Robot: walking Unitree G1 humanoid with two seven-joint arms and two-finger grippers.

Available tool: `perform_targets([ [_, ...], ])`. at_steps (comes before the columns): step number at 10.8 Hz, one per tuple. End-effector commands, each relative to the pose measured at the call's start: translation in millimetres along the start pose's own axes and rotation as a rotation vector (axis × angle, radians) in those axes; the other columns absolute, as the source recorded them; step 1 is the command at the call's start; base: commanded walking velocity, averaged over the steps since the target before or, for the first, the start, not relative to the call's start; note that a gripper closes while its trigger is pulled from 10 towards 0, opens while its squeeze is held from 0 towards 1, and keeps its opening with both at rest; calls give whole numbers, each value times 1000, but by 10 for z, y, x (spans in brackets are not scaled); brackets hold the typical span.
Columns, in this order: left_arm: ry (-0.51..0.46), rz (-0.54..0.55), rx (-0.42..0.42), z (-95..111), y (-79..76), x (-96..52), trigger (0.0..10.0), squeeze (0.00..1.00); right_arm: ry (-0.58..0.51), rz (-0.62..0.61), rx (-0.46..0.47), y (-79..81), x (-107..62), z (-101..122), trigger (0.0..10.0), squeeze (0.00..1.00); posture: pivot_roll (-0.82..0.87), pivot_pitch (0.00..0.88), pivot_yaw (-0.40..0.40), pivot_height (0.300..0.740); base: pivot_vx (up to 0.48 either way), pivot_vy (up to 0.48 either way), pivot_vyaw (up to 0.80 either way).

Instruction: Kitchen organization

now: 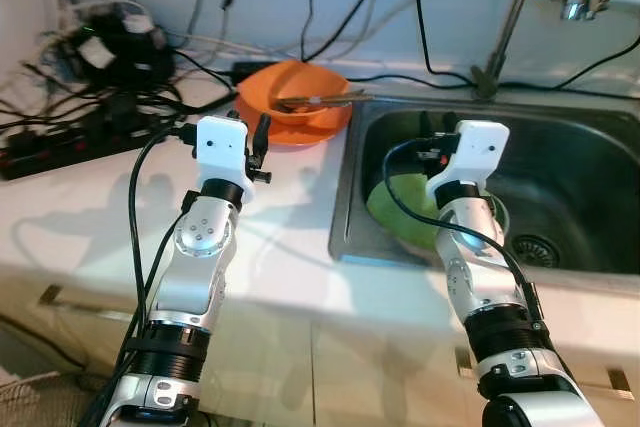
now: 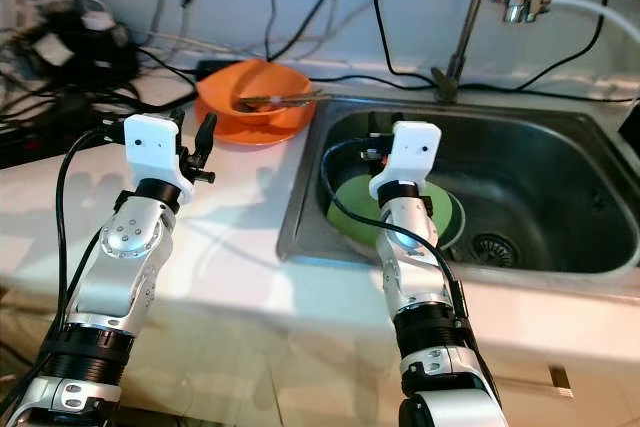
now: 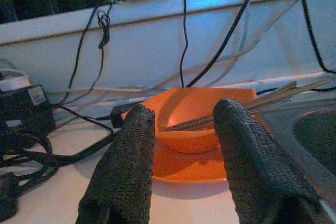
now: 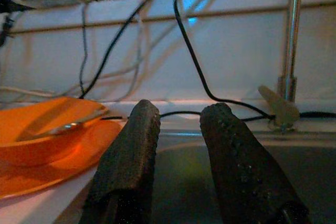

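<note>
Our left gripper [image 3: 181, 145] hovers parted and empty before the orange plastic bowl [image 3: 191, 116] holding chopsticks [image 3: 247, 106]; our right gripper [image 4: 176, 145], parted too, hangs above the green plate [image 2: 350, 209] in the steel sink [image 2: 540, 162].

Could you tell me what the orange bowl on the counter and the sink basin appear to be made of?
The orange bowl looks like plastic or melamine: uniform saturated colour and a soft, smooth sheen, though glazed ceramic cannot be ruled out. It sits on a matching orange plate. The sink basin looks like brushed stainless steel: grey metal with blurred, streaky reflections and a pressed rim.
</note>
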State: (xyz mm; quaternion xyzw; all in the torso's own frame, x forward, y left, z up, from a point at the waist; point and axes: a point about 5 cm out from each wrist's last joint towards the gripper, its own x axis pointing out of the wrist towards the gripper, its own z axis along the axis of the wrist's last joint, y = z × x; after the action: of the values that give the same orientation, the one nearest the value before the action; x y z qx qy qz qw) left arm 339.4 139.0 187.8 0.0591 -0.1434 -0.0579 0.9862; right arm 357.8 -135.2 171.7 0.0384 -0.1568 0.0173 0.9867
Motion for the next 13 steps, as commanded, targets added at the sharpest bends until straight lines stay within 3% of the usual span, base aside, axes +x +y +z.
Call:
perform_targets([
  [1, -10, -6, 10, 25, -2, 29, 10000, 0, -15, 4, 1, 9, 32, 53, 10000, 0, 186, 0, 34, 740, 352, 0, 0],
  [7, -18, -20, 14, 52, -27, 28, 10000, 0, -6, -3, -2, -5, 17, 36, 10000, 0, 189, 0, 33, 740, 352, 0, 0],
  [13, 17, -52, -23, 23, -69, 47, 10000, 0, 14, -1, -6, 2, 11, 7, 10000, 0, 189, 6, 30, 740, 0, 0, 0],
])
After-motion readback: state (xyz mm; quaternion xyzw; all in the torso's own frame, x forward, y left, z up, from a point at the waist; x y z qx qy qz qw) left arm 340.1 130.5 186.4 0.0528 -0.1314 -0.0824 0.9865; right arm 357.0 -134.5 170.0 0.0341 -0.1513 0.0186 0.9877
